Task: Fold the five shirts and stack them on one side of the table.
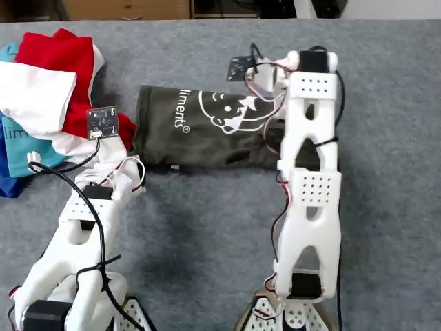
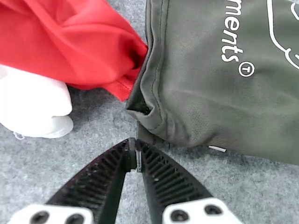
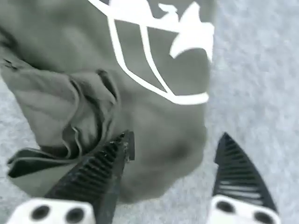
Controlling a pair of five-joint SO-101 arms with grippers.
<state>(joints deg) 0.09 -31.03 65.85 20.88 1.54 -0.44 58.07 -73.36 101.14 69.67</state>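
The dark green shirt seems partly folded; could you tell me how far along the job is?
Done: no stack yet. In hand: the dark green shirt lies folded into a band, the right gripper open over one end, the left gripper shut by its corner. Remaining: the crumpled heap of shirts.

Folded olive shirt [image 1: 200, 127] on grey table [image 1: 386, 103], red-white-blue shirt pile [image 1: 48, 89] touching it, left arm [image 1: 83, 227] near that end, right arm [image 1: 310, 186] over the other

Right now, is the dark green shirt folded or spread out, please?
Folded: the dark green shirt shows layered edges and a compact rectangular shape.
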